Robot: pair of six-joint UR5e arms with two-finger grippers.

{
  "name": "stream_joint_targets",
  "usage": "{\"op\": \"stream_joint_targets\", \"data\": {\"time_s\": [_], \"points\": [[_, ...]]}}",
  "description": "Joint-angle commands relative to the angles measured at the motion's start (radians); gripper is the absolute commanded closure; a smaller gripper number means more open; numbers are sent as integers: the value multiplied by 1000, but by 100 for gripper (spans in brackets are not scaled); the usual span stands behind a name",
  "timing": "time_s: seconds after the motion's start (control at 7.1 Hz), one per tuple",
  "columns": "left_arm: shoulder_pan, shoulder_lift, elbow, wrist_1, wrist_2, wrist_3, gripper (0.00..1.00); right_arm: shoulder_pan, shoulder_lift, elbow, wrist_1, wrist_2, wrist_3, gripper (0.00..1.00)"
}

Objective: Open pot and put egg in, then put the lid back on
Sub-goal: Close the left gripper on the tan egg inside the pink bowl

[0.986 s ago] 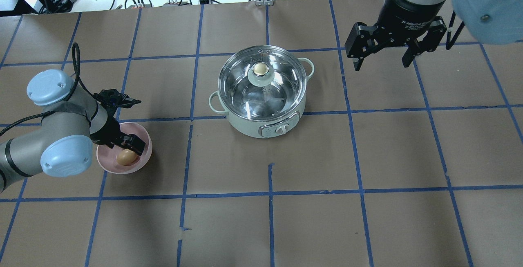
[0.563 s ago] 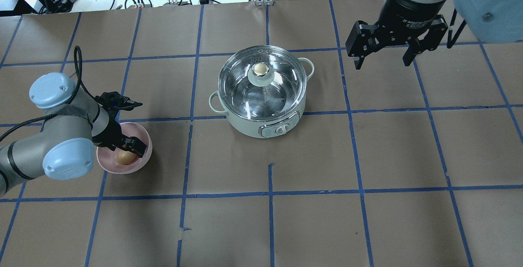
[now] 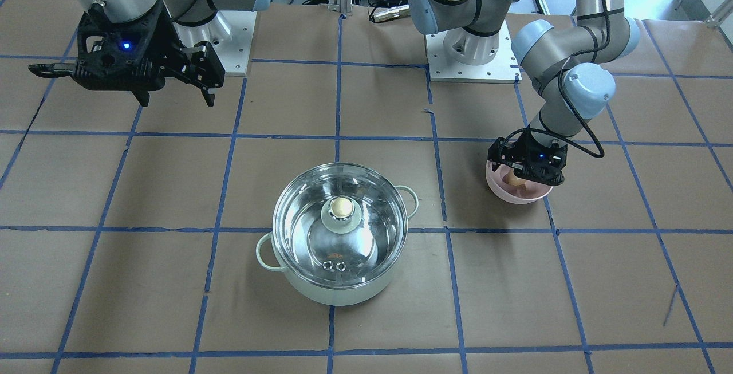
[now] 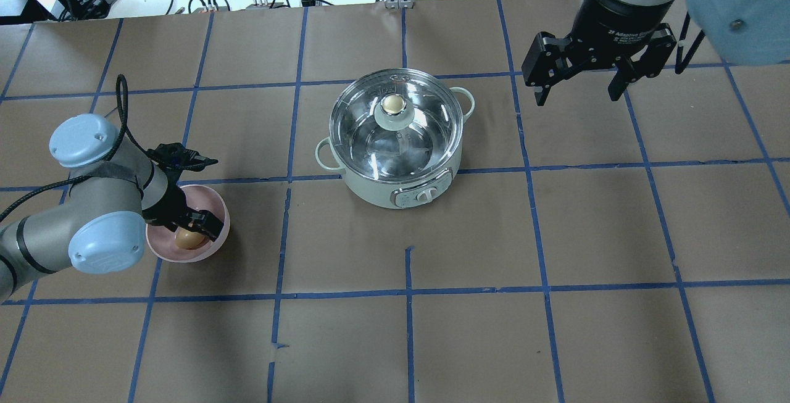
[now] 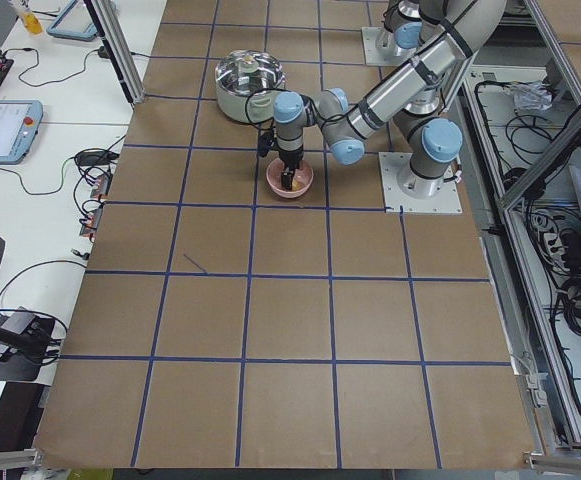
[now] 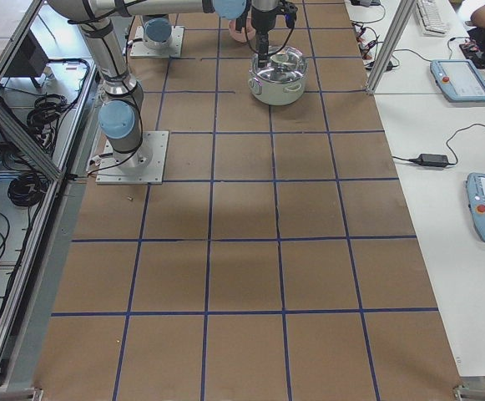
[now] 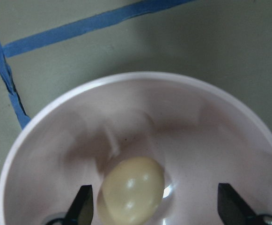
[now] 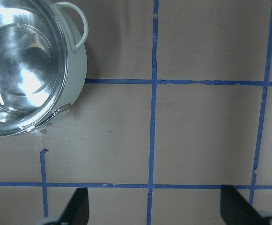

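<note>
1. The left gripper (image 7: 158,207) is hanging inside the pink bowl (image 7: 210,136), its fingers (image 7: 83,207) spread and gripping nothing. They are straddling the egg (image 7: 132,196), which is lying nearer 1 finger.
2. The right gripper (image 4: 576,91), likewise spread and empty, is hovering well apart from the pot (image 4: 370,190), whose lid (image 4: 426,125) is sitting on top.

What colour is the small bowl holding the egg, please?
The small round bowl is pale pink, clearest in the overhead exterior view.

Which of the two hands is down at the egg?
The left hand: it sits inside the pink bowl, open, straddling the egg. The right hand hangs open, off to the side of the pot.
</note>
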Motion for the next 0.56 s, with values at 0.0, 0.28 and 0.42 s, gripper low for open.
{"op": "stream_joint_targets", "data": {"time_s": [0.0,0.28,0.42], "points": [[0,-2,1,-1,0,-4,6,-2,0,0,6,2,-1,0],[0,-2,-1,-4,3,-5,12,-5,0,-14,-9,1,-2,0],[0,-4,1,-5,1,-8,24,-2,15,-49,11,-2,-7,0]]}}
